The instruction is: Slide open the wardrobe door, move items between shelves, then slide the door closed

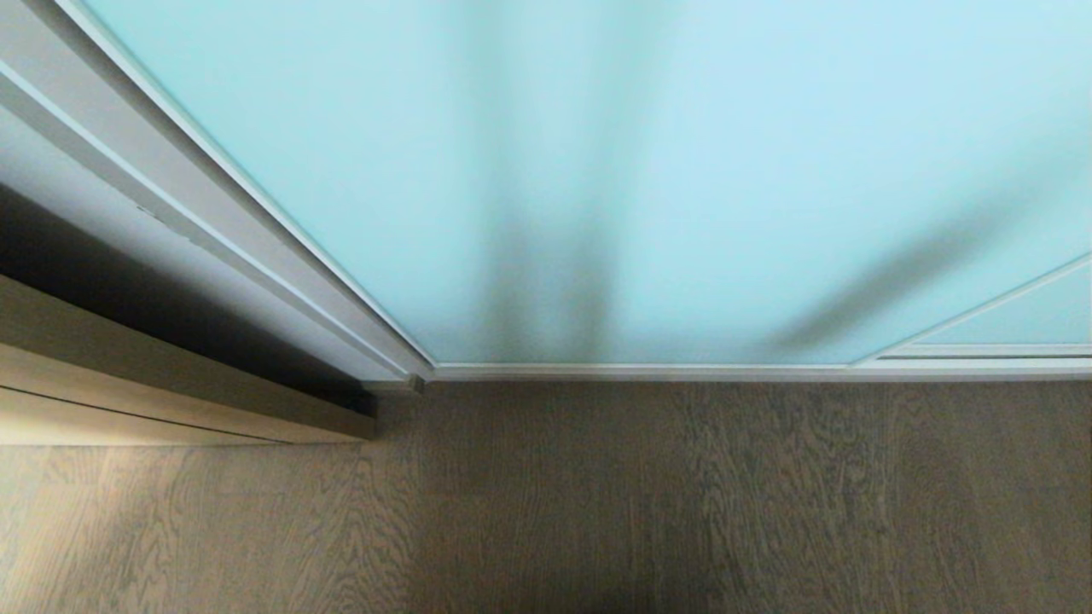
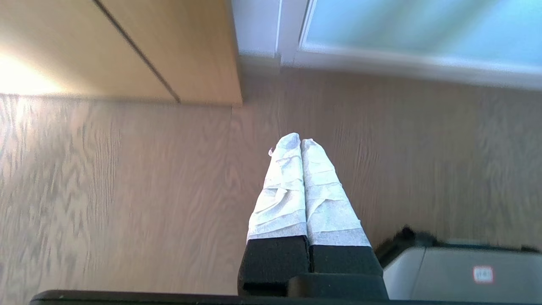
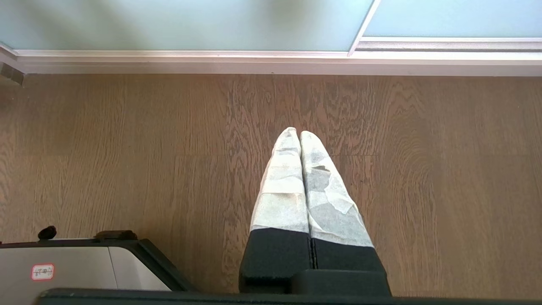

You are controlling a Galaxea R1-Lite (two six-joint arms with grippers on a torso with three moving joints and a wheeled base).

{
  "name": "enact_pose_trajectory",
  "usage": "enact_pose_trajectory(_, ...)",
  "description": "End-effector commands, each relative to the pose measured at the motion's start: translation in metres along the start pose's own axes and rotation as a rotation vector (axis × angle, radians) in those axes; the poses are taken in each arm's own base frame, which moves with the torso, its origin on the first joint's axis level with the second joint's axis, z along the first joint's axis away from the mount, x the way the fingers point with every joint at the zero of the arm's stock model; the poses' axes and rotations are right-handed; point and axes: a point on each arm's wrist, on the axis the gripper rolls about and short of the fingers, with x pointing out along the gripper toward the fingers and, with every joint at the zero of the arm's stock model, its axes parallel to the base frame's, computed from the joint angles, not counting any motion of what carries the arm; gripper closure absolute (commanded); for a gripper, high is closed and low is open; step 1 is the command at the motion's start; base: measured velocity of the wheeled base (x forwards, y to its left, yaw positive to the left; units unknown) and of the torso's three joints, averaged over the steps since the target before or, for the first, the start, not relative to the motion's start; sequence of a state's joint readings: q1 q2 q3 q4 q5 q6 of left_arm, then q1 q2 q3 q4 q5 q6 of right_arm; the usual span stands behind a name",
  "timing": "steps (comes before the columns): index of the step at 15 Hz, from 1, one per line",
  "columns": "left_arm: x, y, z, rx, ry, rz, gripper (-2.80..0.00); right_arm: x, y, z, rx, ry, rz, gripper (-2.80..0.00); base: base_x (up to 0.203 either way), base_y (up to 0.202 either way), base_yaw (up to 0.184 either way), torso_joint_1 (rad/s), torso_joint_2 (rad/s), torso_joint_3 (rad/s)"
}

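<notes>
My left gripper [image 2: 301, 143] is squeezed tight with nothing in it, above the wood floor [image 2: 127, 190]. The sliding wardrobe door [image 1: 597, 170] stands closed ahead. My right gripper [image 3: 300, 134] is squeezed tight too, empty.

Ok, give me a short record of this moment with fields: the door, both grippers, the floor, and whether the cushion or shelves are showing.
door: sliding wardrobe door, frosted blue-green glass, covers the opening ahead; a second panel overlaps at the right
left gripper: shut, empty, above the floor, short of the door
right gripper: shut, empty, above the floor, short of the door
floor: grey-brown wood grain
beside door: wooden cabinet on the left
cushion, shelves: not in view
</notes>
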State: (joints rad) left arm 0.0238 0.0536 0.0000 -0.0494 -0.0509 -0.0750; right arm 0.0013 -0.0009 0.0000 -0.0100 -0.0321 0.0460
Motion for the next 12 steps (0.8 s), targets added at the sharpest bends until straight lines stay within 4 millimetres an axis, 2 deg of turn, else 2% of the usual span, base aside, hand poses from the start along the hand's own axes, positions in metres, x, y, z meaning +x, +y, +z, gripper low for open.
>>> enact_pose_trajectory(1,-0.0038,-0.0001,-0.0016,-0.012,-0.046,-0.005,0.00,-0.0001,0.0000,0.0001,0.000,-0.001,0.000,0.00,0.000,0.000,0.000,0.000,0.00,0.000)
enact_pose_trajectory(4,-0.0038,0.0002,-0.0019,-0.046,-0.044,0.005,0.00,-0.0001,0.0000,0.0001,0.000,-0.001,0.000,0.00,0.000,0.000,0.000,0.000,0.00,0.000)
enact_pose_trajectory(7,-0.0039,0.0001,-0.0014,0.085,-0.048,0.006,0.00,-0.0001,0.0000,0.0001,0.000,-0.001,0.000,0.00,0.000,0.000,0.000,0.000,0.00,0.000)
enact_pose_trajectory(12,-0.0039,0.0013,-0.0025,0.029,-0.039,0.056,0.00,0.0000,-0.0001,-0.0002,-0.006,0.000,-0.001,0.00,0.000,0.000,0.000,0.000,0.00,0.000)
